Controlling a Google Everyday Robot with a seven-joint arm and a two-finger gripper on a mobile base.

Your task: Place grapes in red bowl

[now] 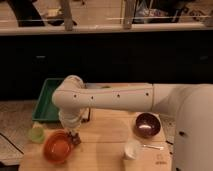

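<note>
Camera view, arm (107,97): a white arm is reaching in from the right edge, running across the table toward nine o'clock, then bending down at its elbow joint.
Camera view, gripper (75,136): it is hanging below the elbow at the table's front-left part, sitting just at the three o'clock rim of the red bowl.
Camera view, gripper state: a small dark shape is showing at its tip; whether the fingers are spread or closed, I cannot tell.
Camera view, grapes (76,138): a small dark lump is sitting at the gripper tip, touching or just beside the red bowl's rim; whether it is being held or resting on the table, I cannot tell.
Camera view, red bowl (57,148): an orange-red round bowl with a paler inside is standing upright at about seven o'clock on the table, its inside showing only a pale orange patch.
Camera view, maroon bowl (148,124): a dark purple bowl is standing at about three o'clock, well apart from the red bowl.
Camera view, white cup (132,149): it is standing at five o'clock, near the maroon bowl.
Camera view, green tray (47,102): it is lying at ten o'clock, partly behind the arm.
Camera view, pale green cup (36,133): it is standing just beside the red bowl at its ten o'clock.
Camera view, wooden table (107,132): light wood, bearing all of the above.
</note>
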